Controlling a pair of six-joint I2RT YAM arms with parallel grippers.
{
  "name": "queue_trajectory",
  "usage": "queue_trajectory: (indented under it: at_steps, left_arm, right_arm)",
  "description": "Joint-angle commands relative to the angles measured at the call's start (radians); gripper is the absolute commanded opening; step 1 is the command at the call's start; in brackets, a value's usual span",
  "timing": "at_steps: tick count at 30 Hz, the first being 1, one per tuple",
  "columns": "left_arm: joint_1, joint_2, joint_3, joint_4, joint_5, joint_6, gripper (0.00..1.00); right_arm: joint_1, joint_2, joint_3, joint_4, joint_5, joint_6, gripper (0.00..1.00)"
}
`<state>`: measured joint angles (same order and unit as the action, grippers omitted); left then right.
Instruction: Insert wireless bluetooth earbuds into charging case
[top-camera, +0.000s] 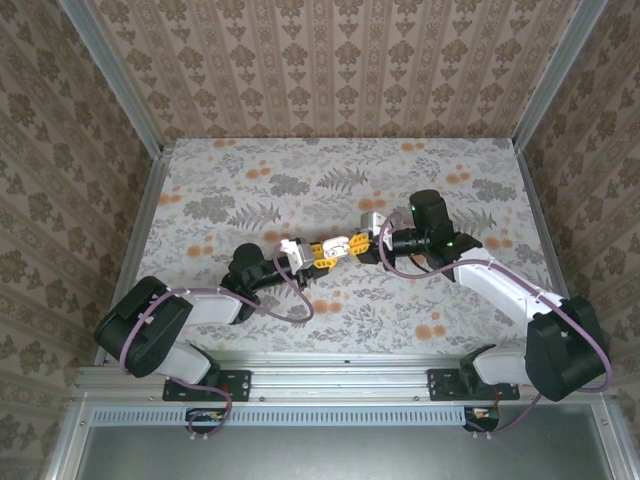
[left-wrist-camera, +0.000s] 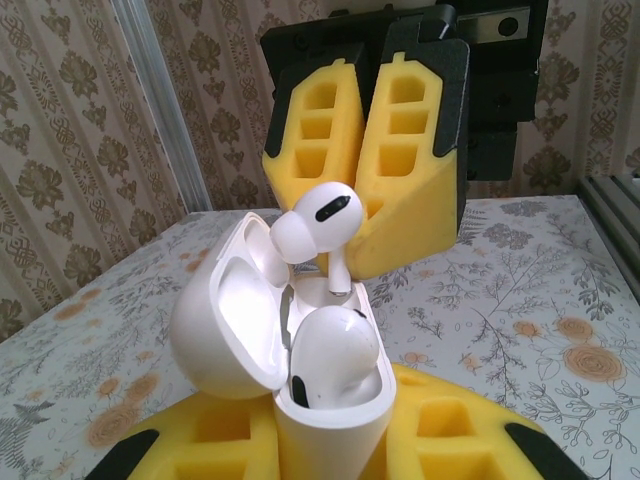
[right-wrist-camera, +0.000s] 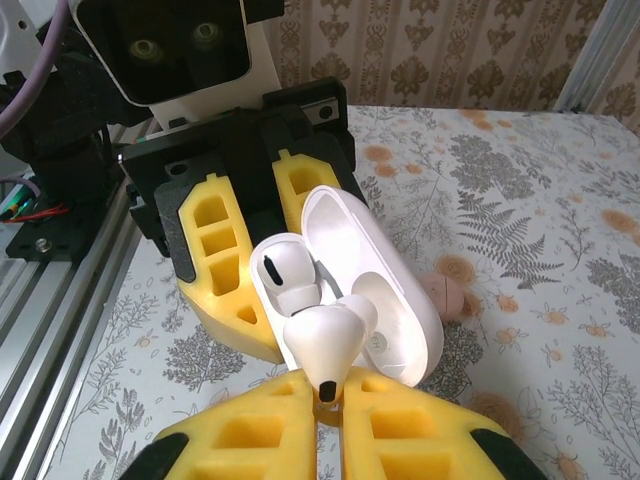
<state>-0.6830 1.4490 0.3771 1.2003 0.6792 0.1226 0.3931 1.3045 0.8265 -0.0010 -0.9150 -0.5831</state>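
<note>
**One earbud seated, the other held at the open case**

The left hand (left-wrist-camera: 330, 452) is clamped on the charging case (left-wrist-camera: 228, 322), which stands just past its fingertips with the lid swung open. One earbud (left-wrist-camera: 335, 350) sits inside. The right hand (right-wrist-camera: 325, 420) is pinched together on the stem of the second earbud (right-wrist-camera: 325, 342), which hangs off its fingertips over the case mouth, above the floral counter (left-wrist-camera: 520, 300).

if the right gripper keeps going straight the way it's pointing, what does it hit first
Most likely the open charging case held in the left gripper. The earbud pinched in the right gripper leads, right at the case's mouth beside the seated earbud. Depth is hard to judge.
</note>
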Motion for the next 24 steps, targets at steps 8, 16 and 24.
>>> queue_trajectory:
  at_steps: [8,16,24]
  left_arm:
    - [-0.002,-0.033,0.031,0.081,0.055,-0.028,0.0]
    - [-0.003,-0.044,0.029,0.081,0.064,-0.029,0.0]
    - [-0.002,-0.047,0.029,0.081,0.069,-0.028,0.0]
  right_arm:
    - [0.015,0.022,0.049,-0.122,0.067,-0.049,0.14]
    - [0.026,0.033,0.069,-0.143,0.08,-0.057,0.16]
    - [0.033,0.039,0.086,-0.152,0.099,-0.056,0.18]
